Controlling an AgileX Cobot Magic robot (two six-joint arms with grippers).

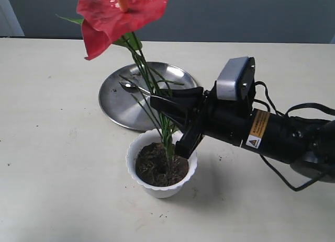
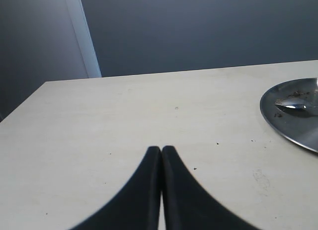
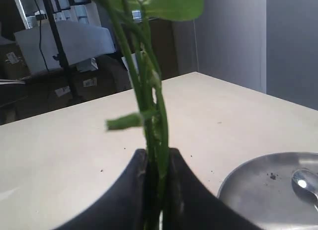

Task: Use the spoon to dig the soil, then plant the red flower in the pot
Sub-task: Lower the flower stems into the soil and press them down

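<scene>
The red flower (image 1: pixel 118 14) stands upright, its blooms high at the top of the exterior view. Its thin green stems (image 3: pixel 149 106) run down into the dark soil (image 1: pixel 157 169) of the white scalloped pot (image 1: pixel 163 188). My right gripper (image 1: pixel 168 126) is shut on the stems just above the pot's rim; in the right wrist view the stems sit pinched between its black fingers (image 3: pixel 158 153). The silver spoon (image 1: pixel 131 87) lies on the round steel plate (image 1: pixel 118 106) behind the pot. My left gripper (image 2: pixel 161 149) is shut on nothing, over bare table, and is out of the exterior view.
The steel plate (image 2: pixel 293 128) carries crumbs of soil beside the spoon bowl (image 2: pixel 294 105). A few soil specks lie on the cream table (image 1: pixel 52 148) near the pot. The right arm and its cables (image 1: pixel 282 132) stretch in from the right edge.
</scene>
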